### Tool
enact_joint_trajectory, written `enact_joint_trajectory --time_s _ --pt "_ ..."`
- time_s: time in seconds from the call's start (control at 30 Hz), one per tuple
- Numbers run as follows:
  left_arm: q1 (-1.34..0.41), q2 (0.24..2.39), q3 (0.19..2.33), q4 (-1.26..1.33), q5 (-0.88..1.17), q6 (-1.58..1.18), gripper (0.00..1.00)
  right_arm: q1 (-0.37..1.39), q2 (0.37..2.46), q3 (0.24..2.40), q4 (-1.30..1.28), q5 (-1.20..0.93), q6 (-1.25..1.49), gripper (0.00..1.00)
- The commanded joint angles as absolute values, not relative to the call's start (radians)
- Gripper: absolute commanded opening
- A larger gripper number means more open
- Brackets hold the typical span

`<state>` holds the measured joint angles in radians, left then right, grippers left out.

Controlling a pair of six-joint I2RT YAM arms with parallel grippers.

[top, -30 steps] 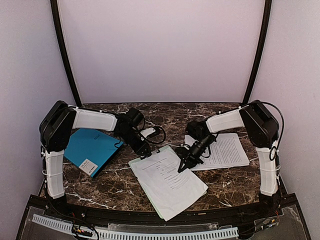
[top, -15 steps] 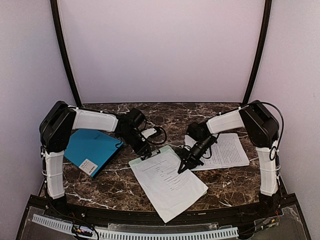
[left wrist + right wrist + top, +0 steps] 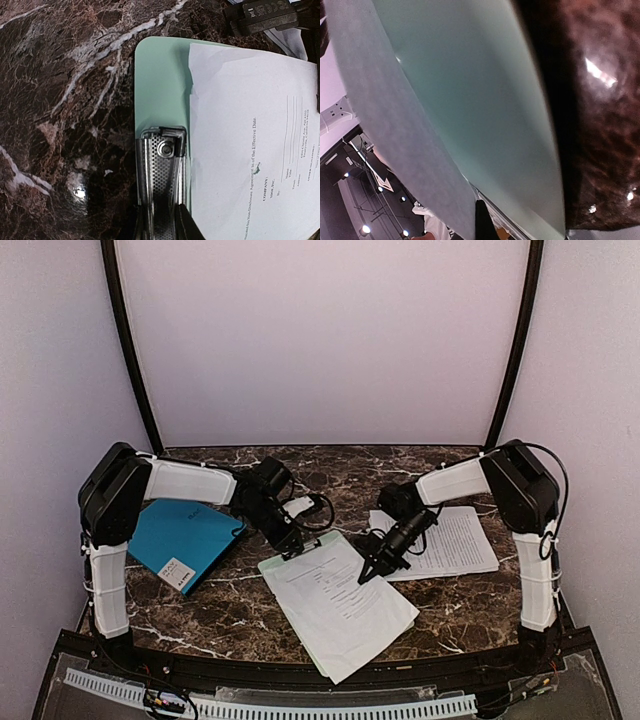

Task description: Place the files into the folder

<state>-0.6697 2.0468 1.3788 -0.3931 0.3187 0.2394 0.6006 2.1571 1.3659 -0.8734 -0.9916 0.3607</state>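
**Mid-worktop: the sheet is clear of the clip**

By the left edge of the worktop [image 3: 230,612], the folder [image 3: 190,530] lies flat, well apart from both files (nothing is in it yet). Your left gripper [image 3: 290,543] sits at the metal clip [image 3: 161,180] of the clipboard [image 3: 160,85]. Its fingers straddle the lever, but you cannot tell whether they are squeezing it. The first sheet [image 3: 340,600] lies on the board toward the front edge, its top edge just clear of the clip. Your right gripper [image 3: 372,570] meets the sheet's bowed-up right side, and you cannot confirm a pinch. The second sheet [image 3: 455,540] lies near the right edge, partly under that arm.

The clip no longer holds the paper while your right arm pulls.

Since a second ago, the right gripper has drawn slightly toward the far right corner, the sheet shifting with it. The left gripper has barely moved.
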Motion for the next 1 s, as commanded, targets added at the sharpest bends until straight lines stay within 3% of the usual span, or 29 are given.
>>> enact_joint_trajectory --time_s 0.0,0.97 --pt "-0.674 2.069 1.333 -0.428 0.263 0.239 0.01 0.590 2.149 1.397 -0.867 -1.003 0.381 0.00" --pt "-0.685 2.059 1.327 -0.415 0.263 0.246 0.01 0.583 2.181 1.418 -0.814 -1.022 0.428 0.00"
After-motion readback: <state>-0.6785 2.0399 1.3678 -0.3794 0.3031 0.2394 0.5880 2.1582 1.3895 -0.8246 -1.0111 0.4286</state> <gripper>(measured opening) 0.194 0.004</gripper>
